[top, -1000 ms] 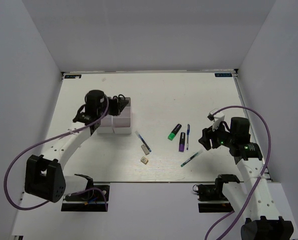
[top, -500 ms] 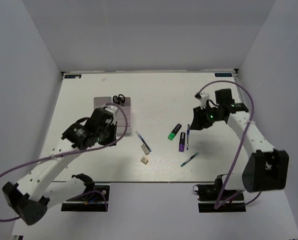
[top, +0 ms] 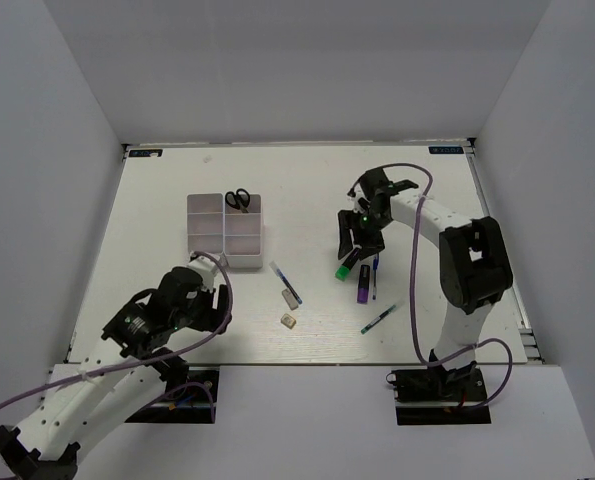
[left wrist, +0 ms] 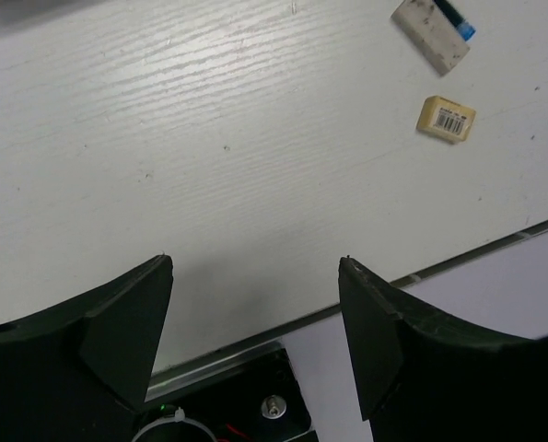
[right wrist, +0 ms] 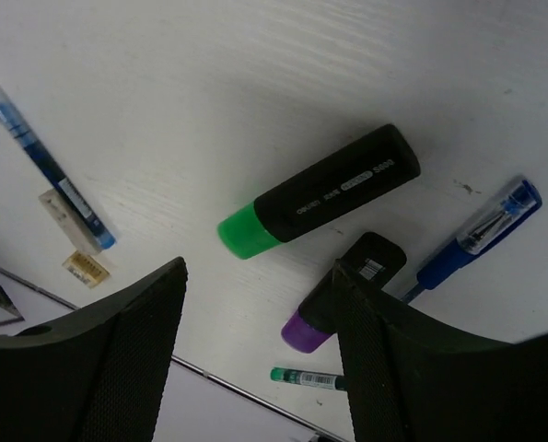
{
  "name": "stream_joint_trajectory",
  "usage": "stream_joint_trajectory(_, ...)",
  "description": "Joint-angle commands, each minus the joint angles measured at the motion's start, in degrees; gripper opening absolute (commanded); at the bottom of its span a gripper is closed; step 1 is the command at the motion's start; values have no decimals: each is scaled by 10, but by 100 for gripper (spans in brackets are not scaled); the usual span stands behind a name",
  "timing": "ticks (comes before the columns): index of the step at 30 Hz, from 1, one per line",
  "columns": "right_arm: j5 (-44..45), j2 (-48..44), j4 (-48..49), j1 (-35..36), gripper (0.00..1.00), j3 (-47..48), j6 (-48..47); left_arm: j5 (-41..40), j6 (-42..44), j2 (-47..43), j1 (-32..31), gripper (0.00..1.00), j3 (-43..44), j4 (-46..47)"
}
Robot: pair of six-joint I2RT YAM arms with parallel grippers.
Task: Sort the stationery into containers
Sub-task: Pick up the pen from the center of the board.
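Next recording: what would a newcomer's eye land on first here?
The open right gripper hangs over the green highlighter, among loose pens right of centre. Black scissors already lie in the far right compartment of the white tray, while the left gripper sits open and empty by the near edge of the table.

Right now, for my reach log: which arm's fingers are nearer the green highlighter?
Right. The right fingers hang open directly above the green highlighter. The left fingers are far off to its left, past both erasers.
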Motion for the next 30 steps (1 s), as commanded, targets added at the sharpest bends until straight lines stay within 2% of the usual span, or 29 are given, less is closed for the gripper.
stream_joint_trajectory(1, 50, 3, -6, 3, 68, 21, 72, -5, 0, -48, 0, 83, -10, 41)
stream_joint_trajectory(4, 86, 25, -11, 7, 66, 30, 92, -10, -3, -69, 0, 84, -7, 35)
stream_joint_trajectory(11, 88, 82, -13, 12, 64, 42, 115, -5, -13, -67, 0, 84, -6, 25)
stream_joint_trajectory(15, 123, 107, -17, 20, 63, 69, 131, -3, -21, -66, 0, 84, -5, 18)
stream_joint_trajectory(22, 221, 107, -9, 41, 48, 53, 155, -10, -29, -87, 0, 84, -5, 2)
stream_joint_trajectory(27, 250, 115, -6, 49, 44, 37, 142, -13, -35, -105, 0, 84, 1, -16)
stream_joint_trajectory(30, 254, 127, -5, 55, 37, 47, 136, -11, -39, -111, 0, 84, -4, -23)
